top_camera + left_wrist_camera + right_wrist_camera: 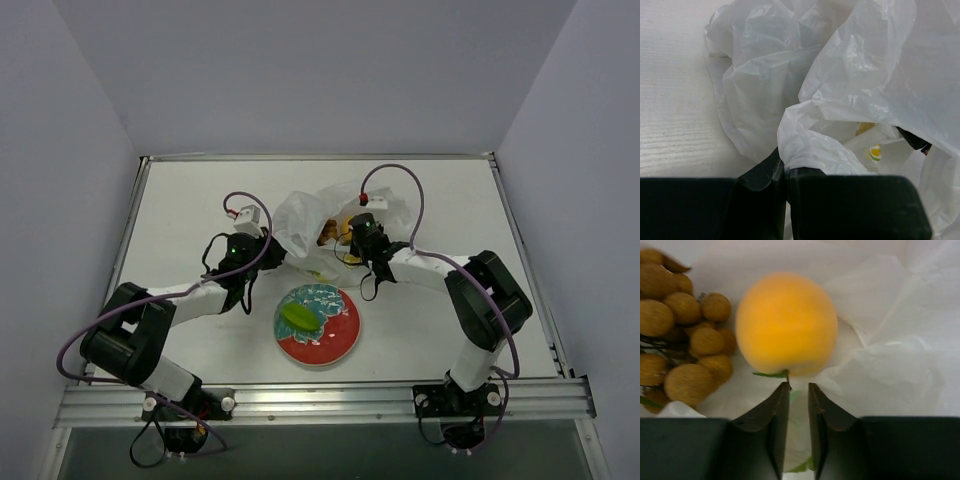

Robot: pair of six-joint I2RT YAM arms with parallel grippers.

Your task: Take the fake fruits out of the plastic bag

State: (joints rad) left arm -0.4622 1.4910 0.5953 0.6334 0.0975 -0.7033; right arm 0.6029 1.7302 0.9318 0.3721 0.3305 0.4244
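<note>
The white plastic bag (300,215) lies crumpled at mid-table. My left gripper (268,250) is shut on a fold of the bag's edge (810,150); its fingertips (785,167) meet with plastic between them. My right gripper (352,238) reaches into the bag mouth. Its jaws (799,387) stand a narrow gap apart and empty, just short of the orange-yellow ball fruit (786,322), whose stem touches the left fingertip. The tan grape-like bunch (685,340) lies left of it on the bag (890,365). The green oblong fruit (298,316) lies on the plate.
The round red-and-teal plate (340,335) sits in front of the bag between the two arms. Raised table rims run along the left, right and far edges. A yellow-green print (874,152) shows on the bag.
</note>
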